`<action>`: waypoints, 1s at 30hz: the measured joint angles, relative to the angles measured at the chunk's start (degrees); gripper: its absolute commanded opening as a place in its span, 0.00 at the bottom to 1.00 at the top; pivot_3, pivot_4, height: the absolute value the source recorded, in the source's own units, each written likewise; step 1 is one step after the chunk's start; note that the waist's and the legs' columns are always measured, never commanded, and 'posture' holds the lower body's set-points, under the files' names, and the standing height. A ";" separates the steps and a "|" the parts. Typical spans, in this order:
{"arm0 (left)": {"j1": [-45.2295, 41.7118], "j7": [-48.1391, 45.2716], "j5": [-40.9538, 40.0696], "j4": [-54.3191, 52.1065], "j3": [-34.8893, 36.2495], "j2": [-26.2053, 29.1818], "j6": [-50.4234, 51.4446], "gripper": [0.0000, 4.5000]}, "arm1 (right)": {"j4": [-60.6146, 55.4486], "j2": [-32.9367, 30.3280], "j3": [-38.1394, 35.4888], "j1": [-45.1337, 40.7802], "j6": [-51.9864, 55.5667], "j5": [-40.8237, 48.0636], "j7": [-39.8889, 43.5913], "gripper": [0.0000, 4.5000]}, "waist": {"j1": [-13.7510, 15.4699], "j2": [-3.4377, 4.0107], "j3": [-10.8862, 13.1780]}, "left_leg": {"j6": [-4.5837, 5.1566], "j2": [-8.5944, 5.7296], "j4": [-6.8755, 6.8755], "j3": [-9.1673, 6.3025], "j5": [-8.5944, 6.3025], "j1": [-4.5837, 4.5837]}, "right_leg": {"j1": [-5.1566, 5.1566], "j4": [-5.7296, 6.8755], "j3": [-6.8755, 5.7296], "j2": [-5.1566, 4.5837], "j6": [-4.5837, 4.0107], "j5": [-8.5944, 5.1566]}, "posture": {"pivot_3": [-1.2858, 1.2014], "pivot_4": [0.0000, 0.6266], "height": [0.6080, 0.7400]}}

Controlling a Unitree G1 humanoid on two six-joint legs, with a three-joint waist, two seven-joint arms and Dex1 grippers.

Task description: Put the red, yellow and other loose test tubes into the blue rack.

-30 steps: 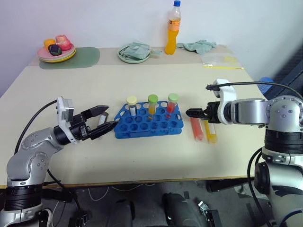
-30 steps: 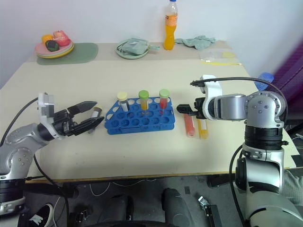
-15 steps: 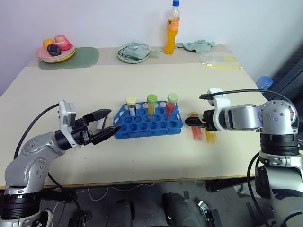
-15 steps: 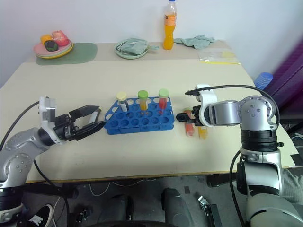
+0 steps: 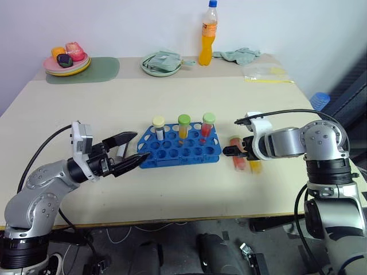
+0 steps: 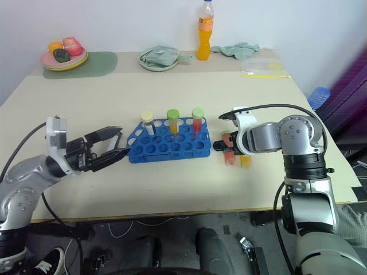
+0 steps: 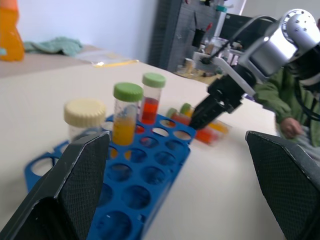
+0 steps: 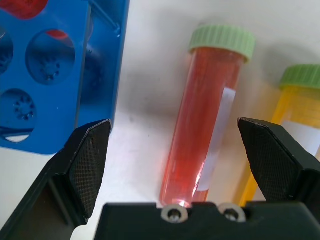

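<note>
The left gripper (image 5: 131, 150) hangs nearest the table's (image 5: 172, 189) front edge, its two black fingers spread wide with nothing between them, pointing level at the near left corner of the blue rack (image 5: 179, 148). Its tips sit just short of the rack, not touching it.

Across from it, the right gripper (image 5: 229, 151) tilts steeply down, fingers also splayed wide and empty. Right under and between those fingers lies the red tube (image 8: 202, 125), flat on the table with its green cap pointing away from the gripper. The fingers straddle it without closing on it; I cannot tell whether they touch the table. Just beside the red tube, on the side away from the rack, lies the yellow tube (image 8: 292, 117), also green-capped and roughly parallel. The rack's right end is just beyond the gripper's other finger.

In the rack's back row, past both grippers, three tubes stand upright: one with a cream cap (image 5: 159, 127), one with yellow liquid (image 5: 184, 126), one with red liquid (image 5: 207, 125).

Far beyond, along the back of the table, sit an orange drink bottle (image 5: 209, 35), a green plate with a cloth (image 5: 162, 62), a crumpled cloth (image 5: 241, 55) and a plate of fruit (image 5: 67, 59) on a green mat (image 5: 103, 69).
</note>
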 measured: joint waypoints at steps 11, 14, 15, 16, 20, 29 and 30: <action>2.48 -3.81 0.02 -2.68 -0.30 3.47 0.22 0.99 | 0.03 2.44 1.45 0.07 0.00 -7.20 4.72 1.00 | -0.50 0.02 0.01 | 0.00 0.00 0.00 -0.01 0.00 -0.12 | -0.07 -0.05 -0.01 -0.01 0.00 0.00 | 0.52 0.24 1.00; 2.48 -3.72 0.00 -2.74 -0.83 3.46 0.35 0.99 | -0.73 2.80 1.74 0.31 0.00 -9.10 6.01 1.00 | -0.80 0.02 0.01 | 0.00 0.00 0.00 -0.06 0.00 -0.17 | -0.09 -0.06 -0.04 -0.01 0.00 0.00 | 0.52 0.24 1.00; 2.48 -3.68 0.00 -2.74 -1.17 3.46 0.36 0.99 | -1.01 2.98 1.74 0.41 0.00 -9.93 6.52 1.00 | -0.92 0.02 0.01 | 0.00 0.00 0.00 -0.07 0.00 -0.18 | -0.09 -0.07 -0.04 -0.02 0.00 0.00 | 0.52 0.24 1.00; 2.48 -3.62 0.00 -2.75 -1.49 3.40 0.39 0.99 | -1.21 3.27 1.74 0.43 0.00 -10.63 7.03 1.00 | -1.06 0.02 0.01 | 0.00 0.00 0.00 -0.08 0.00 -0.18 | -0.09 -0.07 -0.04 -0.01 0.00 0.00 | 0.52 0.24 1.00; 2.48 -3.44 0.00 -2.75 -2.29 3.09 0.36 1.00 | -1.45 3.94 1.66 0.41 0.00 -12.80 8.73 0.94 | -1.20 0.00 0.00 | 0.00 0.00 0.00 -0.10 0.00 -0.18 | -0.09 -0.07 -0.06 -0.01 0.00 0.00 | 0.52 0.24 1.00; 2.47 -2.28 0.00 -3.56 -2.37 2.82 0.35 1.00 | -1.65 4.77 1.64 0.41 0.00 -17.01 11.72 0.19 | -1.27 0.00 0.00 | 0.00 0.00 -0.02 -0.11 0.00 -0.20 | -0.12 -0.07 -0.06 0.00 0.00 0.00 | 0.52 0.24 1.00; 2.47 -2.27 0.00 -3.69 -2.37 2.82 0.35 1.00 | -1.65 4.78 1.65 0.40 -0.01 -17.24 11.98 0.19 | -1.25 0.00 0.00 | 0.00 0.00 -0.02 -0.10 0.00 -0.20 | -0.12 -0.07 -0.05 0.00 0.00 0.00 | 0.52 0.24 1.00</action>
